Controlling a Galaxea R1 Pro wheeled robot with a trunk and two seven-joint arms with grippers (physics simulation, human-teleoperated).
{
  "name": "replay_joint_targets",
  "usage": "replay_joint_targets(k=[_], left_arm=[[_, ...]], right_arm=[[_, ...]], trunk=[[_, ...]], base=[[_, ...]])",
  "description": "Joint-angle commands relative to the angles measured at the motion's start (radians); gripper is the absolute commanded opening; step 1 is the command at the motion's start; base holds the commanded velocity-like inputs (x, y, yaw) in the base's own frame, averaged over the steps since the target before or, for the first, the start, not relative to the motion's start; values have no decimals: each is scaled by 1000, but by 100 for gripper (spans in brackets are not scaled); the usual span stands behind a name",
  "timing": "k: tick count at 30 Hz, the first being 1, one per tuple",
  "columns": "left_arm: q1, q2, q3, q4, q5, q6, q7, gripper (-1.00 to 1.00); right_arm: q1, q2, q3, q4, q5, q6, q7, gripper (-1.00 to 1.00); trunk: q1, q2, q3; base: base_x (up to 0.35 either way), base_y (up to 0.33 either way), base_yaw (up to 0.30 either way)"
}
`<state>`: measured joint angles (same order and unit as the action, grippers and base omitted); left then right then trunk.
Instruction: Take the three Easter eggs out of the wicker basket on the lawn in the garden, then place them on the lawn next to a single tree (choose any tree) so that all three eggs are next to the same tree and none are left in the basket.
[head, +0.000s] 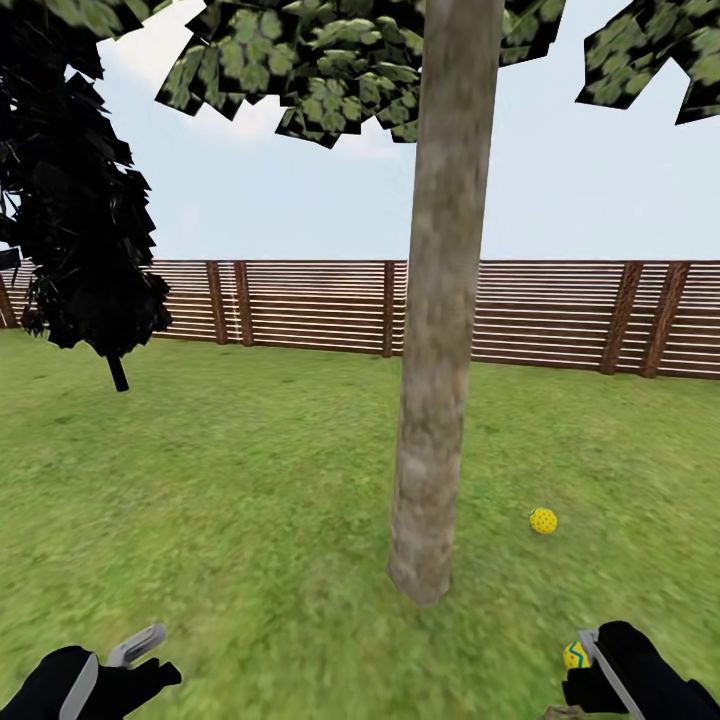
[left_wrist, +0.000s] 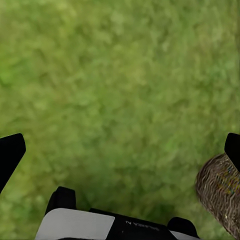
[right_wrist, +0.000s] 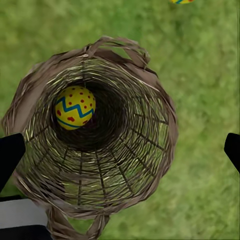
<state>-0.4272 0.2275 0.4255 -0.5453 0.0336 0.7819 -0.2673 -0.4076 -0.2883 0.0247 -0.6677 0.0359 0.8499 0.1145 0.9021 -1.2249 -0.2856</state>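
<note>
The right gripper (right_wrist: 121, 149) hangs spread wide and empty, directly over the wicker basket (right_wrist: 169, 125). One Easter egg (right_wrist: 75, 107) lies deep below its fingers. It looks smooth, light and likely slippery, so pinch it across the middle. The left gripper (left_wrist: 122, 147) is also spread and empty.

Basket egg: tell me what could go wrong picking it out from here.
The egg sits deep against the wicker basket wall, so the open right gripper may snag the weave and tip it. Another egg lies on the lawn close by; a bump could roll it from the tree.
</note>
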Motion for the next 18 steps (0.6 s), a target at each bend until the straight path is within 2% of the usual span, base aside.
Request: replay_joint_targets(k=[1, 18], left_arm=[[-1, 0, 4, -1, 3, 7, -1, 100], [-1, -2, 4, -1, 3, 7, -1, 100]], right_arm=[[-1, -2, 2, -2, 4, 7, 6, 100], [-1, -5, 3, -6, 3, 18, 7, 100]], trunk=[[4, -8, -5], [69, -127, -58]], base=[[0, 0, 0], [0, 0, 0]])
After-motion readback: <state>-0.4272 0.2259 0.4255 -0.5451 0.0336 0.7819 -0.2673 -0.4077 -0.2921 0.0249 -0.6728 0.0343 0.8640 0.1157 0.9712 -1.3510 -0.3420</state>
